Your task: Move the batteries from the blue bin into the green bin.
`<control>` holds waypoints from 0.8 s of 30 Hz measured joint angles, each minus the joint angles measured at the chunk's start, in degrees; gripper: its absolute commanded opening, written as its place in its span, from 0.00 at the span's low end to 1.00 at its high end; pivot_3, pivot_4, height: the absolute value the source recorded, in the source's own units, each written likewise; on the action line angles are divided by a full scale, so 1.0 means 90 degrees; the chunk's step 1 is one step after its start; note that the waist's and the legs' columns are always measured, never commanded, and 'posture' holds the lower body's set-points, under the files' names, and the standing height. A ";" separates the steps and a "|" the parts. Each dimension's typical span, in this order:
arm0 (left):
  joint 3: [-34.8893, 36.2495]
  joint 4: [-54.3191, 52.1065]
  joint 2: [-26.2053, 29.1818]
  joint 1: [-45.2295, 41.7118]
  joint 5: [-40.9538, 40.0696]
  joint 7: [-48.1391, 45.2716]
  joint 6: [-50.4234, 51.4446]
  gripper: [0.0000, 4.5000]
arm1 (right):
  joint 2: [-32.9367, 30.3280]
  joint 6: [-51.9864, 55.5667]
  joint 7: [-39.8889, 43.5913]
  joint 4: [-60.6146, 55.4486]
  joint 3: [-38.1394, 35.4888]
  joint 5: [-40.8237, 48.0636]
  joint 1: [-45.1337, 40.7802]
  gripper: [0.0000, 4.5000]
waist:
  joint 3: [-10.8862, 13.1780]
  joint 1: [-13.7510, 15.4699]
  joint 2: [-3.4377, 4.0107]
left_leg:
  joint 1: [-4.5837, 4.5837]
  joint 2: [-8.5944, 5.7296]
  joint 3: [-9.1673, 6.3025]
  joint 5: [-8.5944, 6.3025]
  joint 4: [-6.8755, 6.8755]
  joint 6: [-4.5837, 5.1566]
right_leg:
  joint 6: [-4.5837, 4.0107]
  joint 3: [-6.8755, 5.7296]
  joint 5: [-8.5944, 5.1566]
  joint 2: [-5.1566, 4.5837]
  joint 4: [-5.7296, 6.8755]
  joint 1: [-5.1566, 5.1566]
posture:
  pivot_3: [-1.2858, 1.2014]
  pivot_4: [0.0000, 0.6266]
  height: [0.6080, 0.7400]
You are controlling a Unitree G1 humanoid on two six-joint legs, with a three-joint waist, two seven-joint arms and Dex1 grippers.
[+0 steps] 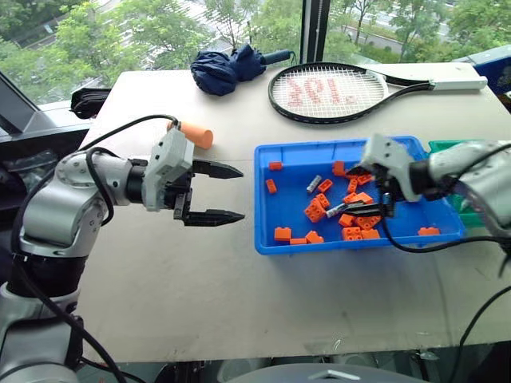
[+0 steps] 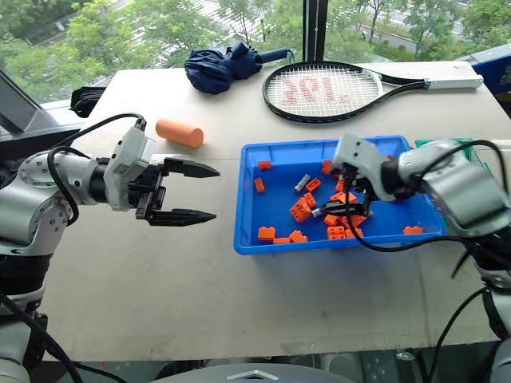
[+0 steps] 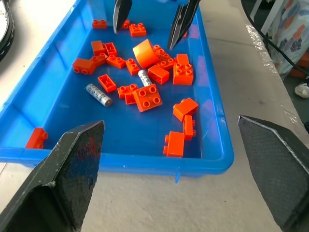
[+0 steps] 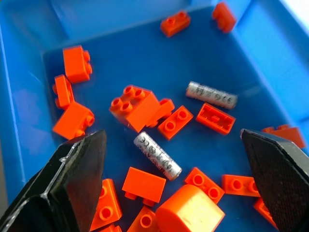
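Note:
The blue bin point(image 1: 335, 243) sits right of the table's centre, scattered with orange bricks point(image 1: 351, 231). Two silver batteries lie in it: one point(image 4: 157, 155) directly below my right gripper point(image 4: 171, 133), the other point(image 4: 211, 94) a little beyond it. My right gripper hangs open over the bin's middle with nothing between its fingers. My left gripper point(image 1: 239, 193) is open and empty above the bare table, left of the bin and pointing toward it. The green bin point(image 1: 447, 146) stands at the blue bin's right side, mostly hidden behind my right arm.
A tennis racket point(image 1: 335, 89) and a folded dark blue umbrella point(image 1: 227, 68) lie at the back of the table. An orange foam cylinder point(image 1: 196, 134) rests behind my left gripper. A black bag point(image 1: 88, 100) sits off the table's left edge.

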 measured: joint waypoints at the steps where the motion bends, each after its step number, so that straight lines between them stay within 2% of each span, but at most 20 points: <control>1: 0.0004 -0.0031 0.0008 0.0000 -0.0004 0.0007 0.0013 1.00 | 0.0076 -0.0021 0.0025 0.0124 0.0150 -0.0123 -0.0038 0.99 | 0.0000 -0.0001 0.0000 | -0.0002 0.0000 0.0000 0.0000 -0.0002 0.0000 | 0.0000 0.0001 0.0000 0.0000 0.0000 -0.0003 | 0.52 0.24 1.00; 4: 0.0022 -0.0094 0.0047 -0.0017 -0.0013 0.0032 0.0111 1.00 | 0.0461 0.0048 0.0120 0.0485 0.0562 -0.0431 -0.0298 0.99 | 0.0000 -0.0011 0.0000 | -0.0007 0.0000 0.0000 0.0000 -0.0004 0.0000 | 0.0000 0.0003 0.0000 0.0001 0.0000 -0.0010 | 0.52 0.24 1.00; 8: 0.0050 -0.0155 0.0062 -0.0053 -0.0077 0.0066 0.0215 1.00 | 0.0666 0.0091 0.0253 0.0628 0.0714 -0.0632 -0.0457 0.99 | 0.0000 -0.0004 0.0000 | -0.0007 0.0000 0.0000 0.0000 -0.0002 -0.0001 | 0.0000 0.0002 0.0000 0.0002 0.0001 -0.0011 | 0.52 0.24 1.00; 11: 0.0055 -0.0214 0.0073 -0.0053 -0.0125 0.0110 0.0287 1.00 | 0.0736 0.0172 0.0324 0.0649 0.0850 -0.0812 -0.0468 0.81 | 0.0000 0.0002 0.0000 | -0.0007 0.0000 0.0000 0.0000 0.0000 -0.0001 | 0.0000 0.0002 0.0000 0.0002 0.0002 -0.0010 | 0.52 0.24 1.00; 15: 0.0055 -0.0396 0.0073 -0.0069 -0.0186 0.0221 0.0402 1.00 | 0.0662 0.0142 0.0426 0.0677 0.1017 -0.1159 -0.0465 0.37 | 0.0000 -0.0001 0.0000 | -0.0007 0.0000 0.0000 0.0000 0.0000 -0.0001 | 0.0000 0.0002 0.0000 0.0002 0.0003 -0.0011 | 0.52 0.24 1.00; 19: 0.0053 -0.0404 0.0072 -0.0122 -0.0189 0.0268 0.0469 1.00 | 0.0609 0.0121 0.0602 0.0659 0.1021 -0.1293 -0.0465 0.01 | 0.0000 -0.0003 0.0000 | -0.0007 0.0000 0.0000 0.0000 0.0000 -0.0001 | 0.0000 0.0003 0.0000 0.0003 0.0004 -0.0011 | 0.52 0.24 1.00; 24: 0.0036 -0.0405 0.0067 -0.0331 -0.0188 0.0293 0.0498 1.00 | 0.0623 0.0077 0.0635 0.0553 0.0993 -0.1442 -0.0482 0.01 | -0.0009 -0.0005 -0.0012 | -0.0005 0.0001 -0.0001 0.0001 0.0001 -0.0001 | 0.0000 0.0003 0.0000 0.0005 0.0005 -0.0009 | 0.52 0.24 1.00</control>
